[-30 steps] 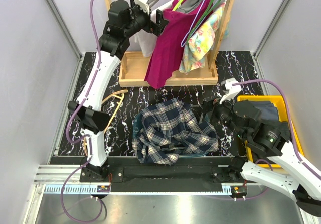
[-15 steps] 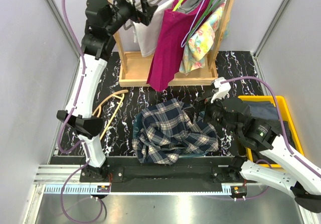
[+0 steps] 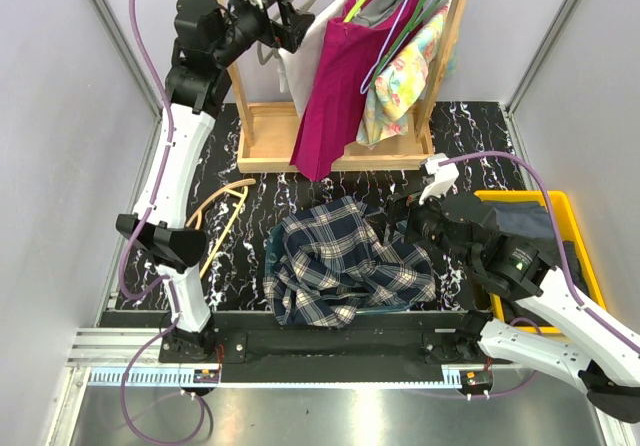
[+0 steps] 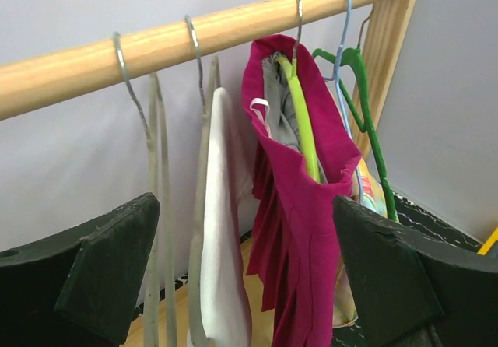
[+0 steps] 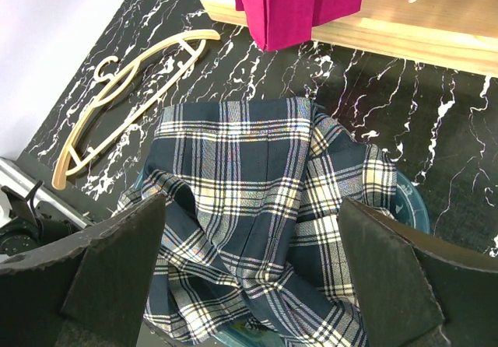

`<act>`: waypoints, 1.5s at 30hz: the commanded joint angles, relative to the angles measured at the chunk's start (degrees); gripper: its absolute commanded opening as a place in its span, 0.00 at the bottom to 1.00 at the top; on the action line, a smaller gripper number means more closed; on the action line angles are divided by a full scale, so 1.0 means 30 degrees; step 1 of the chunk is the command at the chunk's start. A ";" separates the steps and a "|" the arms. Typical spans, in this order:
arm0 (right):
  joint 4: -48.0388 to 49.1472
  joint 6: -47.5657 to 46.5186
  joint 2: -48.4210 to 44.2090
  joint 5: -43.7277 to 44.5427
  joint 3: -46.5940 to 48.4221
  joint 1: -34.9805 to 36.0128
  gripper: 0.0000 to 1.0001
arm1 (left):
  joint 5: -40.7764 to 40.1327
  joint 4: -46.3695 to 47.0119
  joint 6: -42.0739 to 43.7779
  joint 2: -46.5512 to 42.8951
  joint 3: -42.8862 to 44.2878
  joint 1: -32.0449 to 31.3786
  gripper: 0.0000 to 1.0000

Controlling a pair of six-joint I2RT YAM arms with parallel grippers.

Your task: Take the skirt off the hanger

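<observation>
A magenta skirt (image 3: 335, 86) hangs on a yellow-green hanger (image 4: 299, 113) from the wooden rod (image 4: 194, 40) of the rack. My left gripper (image 3: 285, 28) is open and empty, raised at rod height just left of the garments. In the left wrist view the skirt (image 4: 311, 230) and a white garment (image 4: 222, 230) hang between the open fingers (image 4: 78, 277), a little way off. My right gripper (image 3: 400, 221) is open and empty, well above a plaid garment (image 3: 345, 261) at the table's front.
A floral garment (image 3: 405, 76) on a green hanger (image 4: 366, 106) hangs right of the skirt. Two bare grey hangers (image 4: 156, 168) hang left. A wooden hanger (image 3: 225, 216) lies on the table. A yellow bin (image 3: 573, 216) stands right. The rack base (image 3: 270, 136) is at the back.
My left gripper has risen and drawn back to the left, away from the magenta skirt. My right gripper has barely moved.
</observation>
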 commanded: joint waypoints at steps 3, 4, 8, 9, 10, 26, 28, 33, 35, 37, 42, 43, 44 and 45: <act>0.0666 0.0531 -0.0149 -0.0213 0.0072 0.0122 1.00 | 0.0488 0.1041 0.0225 0.0070 0.0218 -0.0446 0.97; 0.0666 0.0618 -0.0178 -0.0214 0.0072 0.0122 1.00 | 0.0459 0.1041 0.0225 0.0071 0.0160 -0.0475 0.97; 0.0607 0.0853 -0.0353 -0.0185 -0.0016 0.0122 1.00 | 0.0372 0.0953 0.0283 0.0041 -0.0600 -0.0504 0.96; 0.0549 0.0882 -0.0412 -0.0155 -0.0045 0.0122 1.00 | 0.0197 0.0924 0.0341 0.0070 -0.0718 -0.0533 0.96; 0.0520 0.0912 -0.0471 -0.0126 -0.0075 0.0122 1.00 | 0.0166 0.0894 0.0400 0.0100 -0.0778 -0.0505 0.96; 0.0080 0.1205 -0.0794 0.0255 -0.0163 0.0122 0.94 | -0.0244 -0.0042 0.0517 0.0656 -0.1394 -0.0094 0.94; 0.0109 0.1176 -0.0852 0.0284 -0.0163 0.0122 0.92 | -0.0302 -0.0131 0.0576 0.0715 -0.1452 -0.0094 0.93; 0.0080 0.1438 -0.0823 0.0226 -0.0192 0.0122 0.91 | -0.0420 -0.0220 0.0547 0.0832 -0.1394 -0.0094 0.89; 0.0080 0.1556 -0.0823 0.0168 -0.0250 0.0122 0.91 | -0.0420 -0.0249 0.0547 0.0890 -0.1394 -0.0094 0.84; 0.0109 0.1673 -0.0823 0.0168 -0.0309 0.0122 0.90 | -0.0391 -0.0307 0.0547 0.0891 -0.1335 -0.0094 0.82; 0.0109 0.1820 -0.0793 0.0138 -0.0339 0.0122 0.91 | -0.0215 -0.0571 0.0839 0.0861 -0.1043 -0.0124 0.48; 0.0080 0.1820 -0.0736 0.0138 -0.0310 0.0151 0.90 | -0.0215 -0.0803 0.0927 0.0891 -0.0839 -0.0153 0.38; 0.0109 0.1820 -0.0764 0.0138 -0.0309 0.0123 0.90 | -0.0273 -0.0979 0.1015 0.1065 -0.0663 -0.0153 0.27; 0.0109 0.1820 -0.0735 0.0138 -0.0309 0.0122 0.90 | -0.0360 -0.1184 0.1016 0.1183 -0.0342 -0.0182 0.09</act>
